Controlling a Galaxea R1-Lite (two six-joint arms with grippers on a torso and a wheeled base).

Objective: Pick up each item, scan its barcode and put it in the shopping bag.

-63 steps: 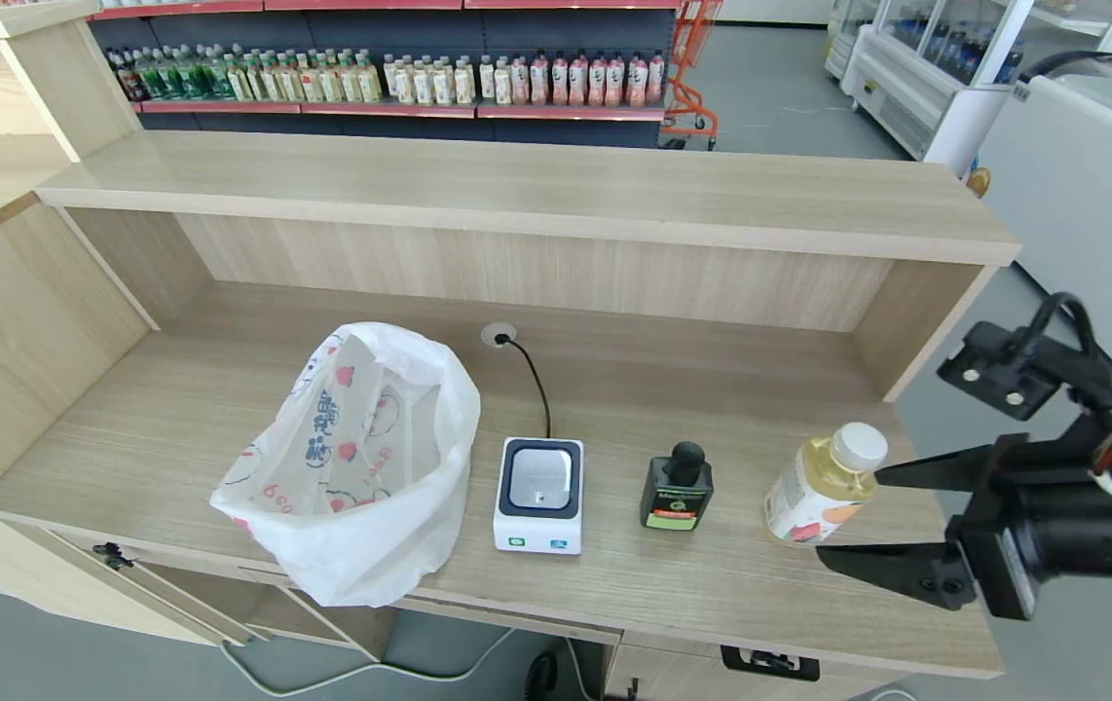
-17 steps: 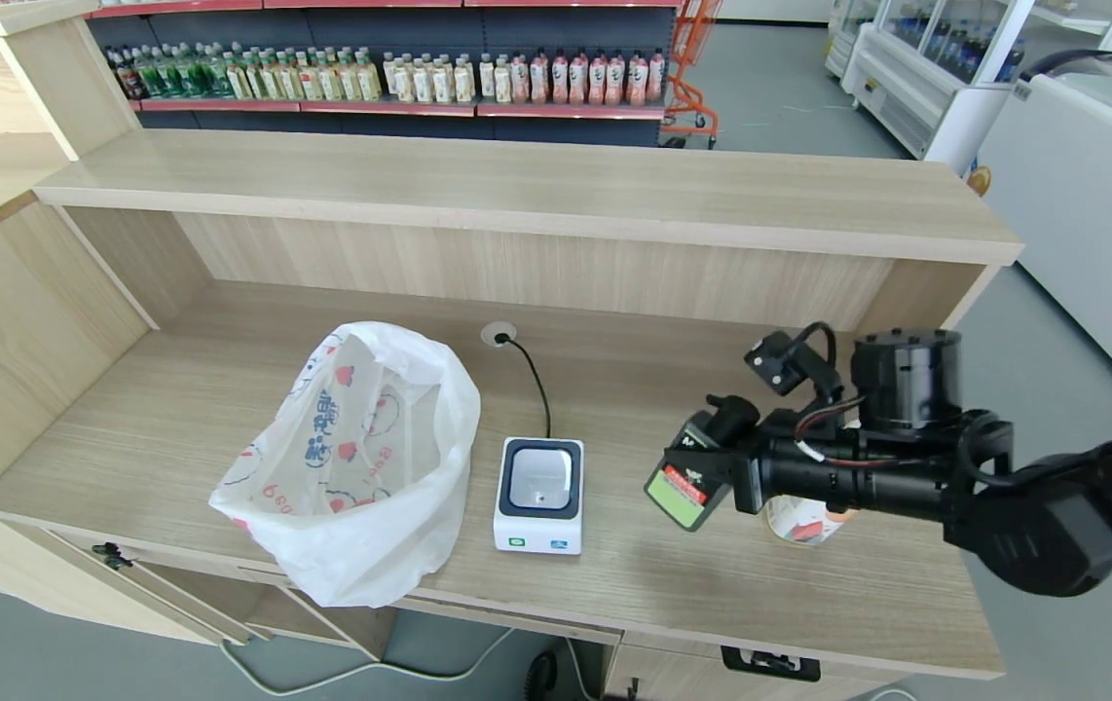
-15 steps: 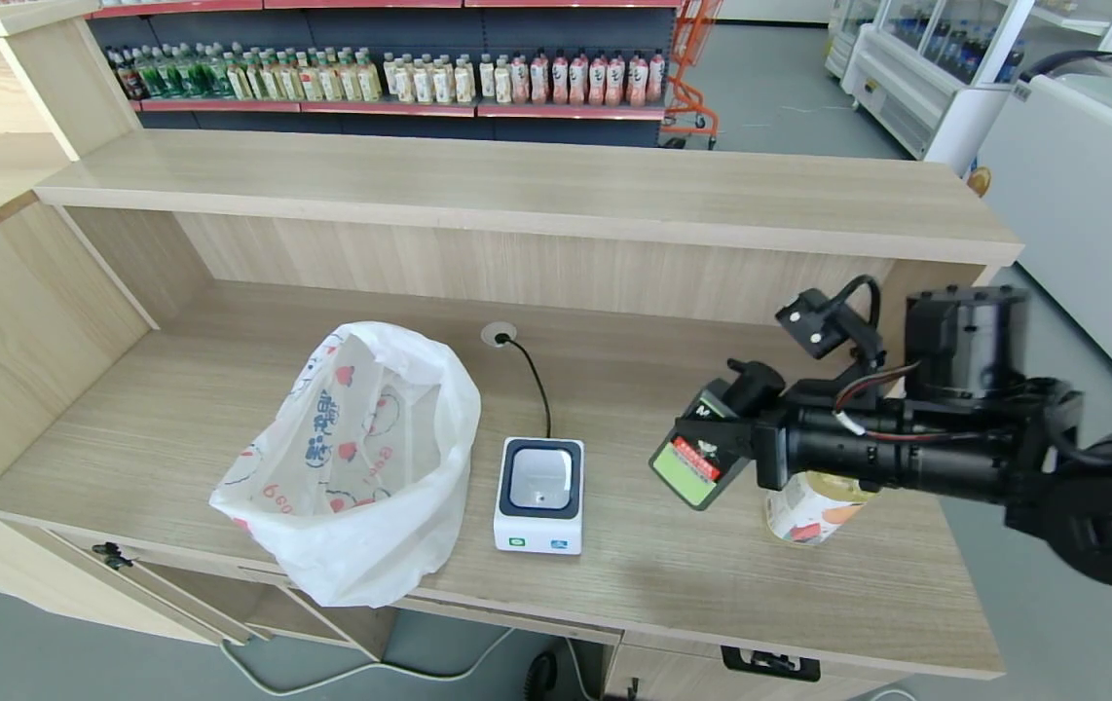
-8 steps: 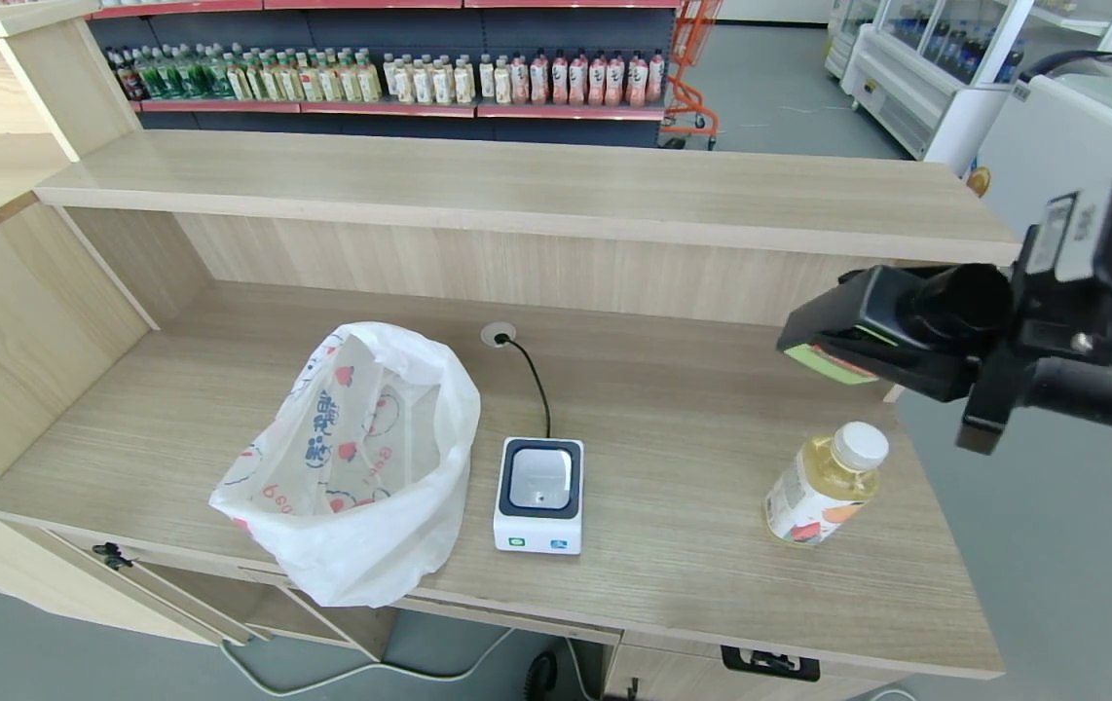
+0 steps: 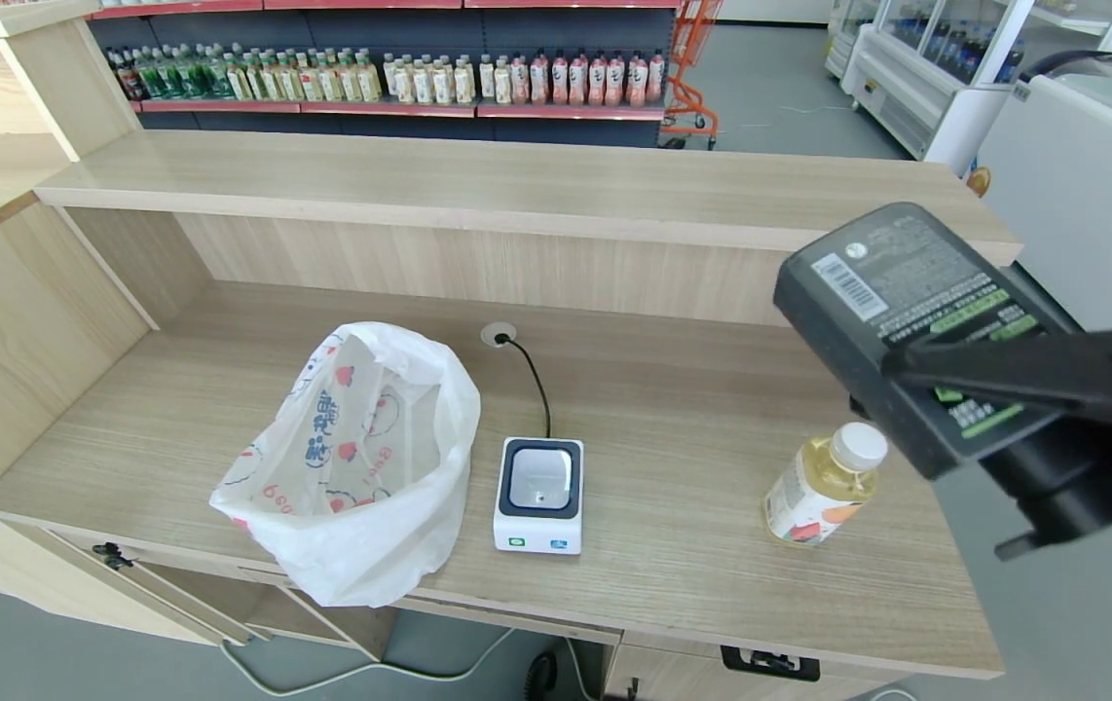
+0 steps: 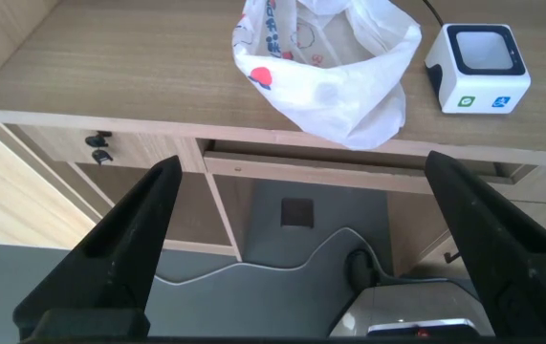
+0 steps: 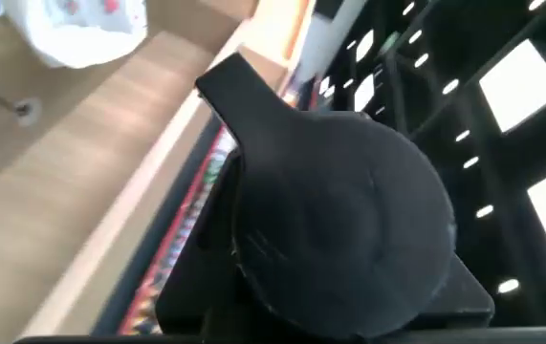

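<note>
The right gripper point(image 5: 907, 370) is holding the black bottle point(image 5: 868, 292) up high, the juice bottle point(image 5: 821, 492) is standing on the counter point(image 5: 692, 389) right of the scanner point(image 5: 538, 495) and bag point(image 5: 361, 458), and the left gripper point(image 6: 303, 162) is hanging wide open.

Black bottle point(image 5: 892, 292) aloft, tilted

open counter stretch point(image 5: 673, 487) between scanner point(image 5: 538, 495) and juice bottle point(image 5: 824, 487); bag point(image 5: 352, 467) just left of scanner; back wall point(image 5: 537, 273) behind.
</note>
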